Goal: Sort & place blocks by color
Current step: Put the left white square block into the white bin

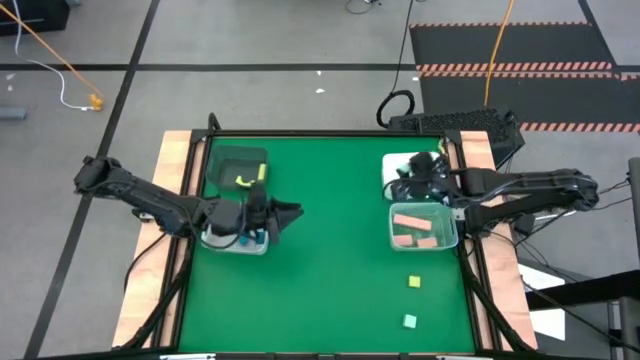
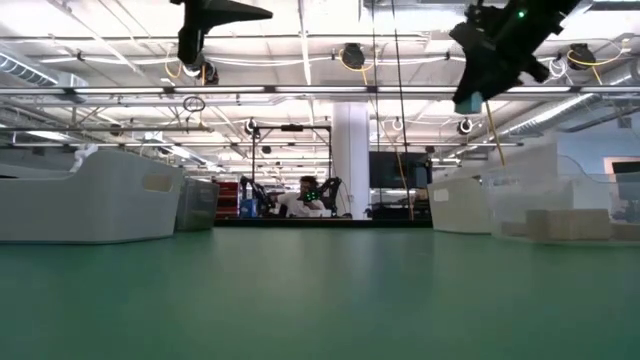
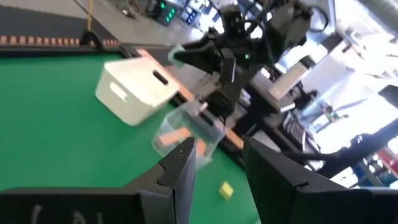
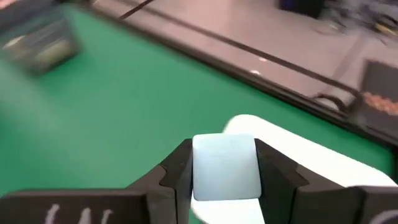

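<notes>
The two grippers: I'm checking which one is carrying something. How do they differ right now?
The right gripper is shut on a pale blue block; the left gripper is open and holds nothing. The right hangs over the white bin, the left over a clear bin. Both are raised off the table.

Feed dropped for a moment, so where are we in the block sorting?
Done: salmon blocks lie in the clear bin, a yellow piece in the dark bin. In hand: the right pincer holds a mint block above the white bin. Left: two loose blocks on the mat.
</notes>
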Robot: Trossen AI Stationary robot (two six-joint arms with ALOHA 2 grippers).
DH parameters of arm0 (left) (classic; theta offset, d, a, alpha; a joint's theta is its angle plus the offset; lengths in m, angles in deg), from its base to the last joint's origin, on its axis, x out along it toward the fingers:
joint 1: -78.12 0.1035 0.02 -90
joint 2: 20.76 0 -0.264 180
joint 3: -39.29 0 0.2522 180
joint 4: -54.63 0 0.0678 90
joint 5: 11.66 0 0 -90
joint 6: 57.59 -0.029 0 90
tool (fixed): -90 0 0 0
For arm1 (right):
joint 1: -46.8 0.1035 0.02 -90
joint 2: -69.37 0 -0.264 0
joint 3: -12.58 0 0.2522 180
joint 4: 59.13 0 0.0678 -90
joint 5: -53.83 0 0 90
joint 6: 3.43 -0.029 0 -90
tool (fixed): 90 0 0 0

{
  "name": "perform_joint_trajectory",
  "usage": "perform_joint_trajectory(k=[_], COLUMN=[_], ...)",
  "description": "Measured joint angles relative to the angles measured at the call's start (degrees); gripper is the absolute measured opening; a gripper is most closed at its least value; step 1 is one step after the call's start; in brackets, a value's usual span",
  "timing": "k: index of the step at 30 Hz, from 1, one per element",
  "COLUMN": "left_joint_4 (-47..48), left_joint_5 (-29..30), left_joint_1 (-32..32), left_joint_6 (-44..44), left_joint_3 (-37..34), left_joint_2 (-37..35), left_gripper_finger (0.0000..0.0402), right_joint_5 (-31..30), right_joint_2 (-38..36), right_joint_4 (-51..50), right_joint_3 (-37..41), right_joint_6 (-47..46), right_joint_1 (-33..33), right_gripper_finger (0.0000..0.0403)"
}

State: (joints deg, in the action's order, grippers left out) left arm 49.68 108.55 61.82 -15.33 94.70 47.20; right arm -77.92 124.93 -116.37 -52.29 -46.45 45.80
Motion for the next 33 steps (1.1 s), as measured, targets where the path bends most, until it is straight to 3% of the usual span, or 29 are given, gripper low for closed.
perform_joint_trajectory(k=[10, 26, 33], left_joint_4=[-2.76, -2.61, -2.59], left_joint_5=[-0.02, -0.29, -0.37], left_joint_1=[3.09, 3.11, 3.11], left_joint_6=[0.48, 0.68, 0.24], left_joint_3=[-0.02, -0.02, -0.02], left_joint_2=[-0.02, -0.02, -0.02], left_gripper_finger=[0.0136, 0.0136, 0.0136], right_joint_5=[-1.66, 7.92, 9.21], right_joint_2=[-1.27, -1.3, -1.31], right_joint_4=[-0.27, 20.08, 22.86], right_joint_3=[8.63, 28.25, 30.38], right_joint_6=[-15.94, -17.91, -16.75], right_joint_1=[-8.63, -16.14, -16.6], right_gripper_finger=[0.012, 0.0124, 0.0168])
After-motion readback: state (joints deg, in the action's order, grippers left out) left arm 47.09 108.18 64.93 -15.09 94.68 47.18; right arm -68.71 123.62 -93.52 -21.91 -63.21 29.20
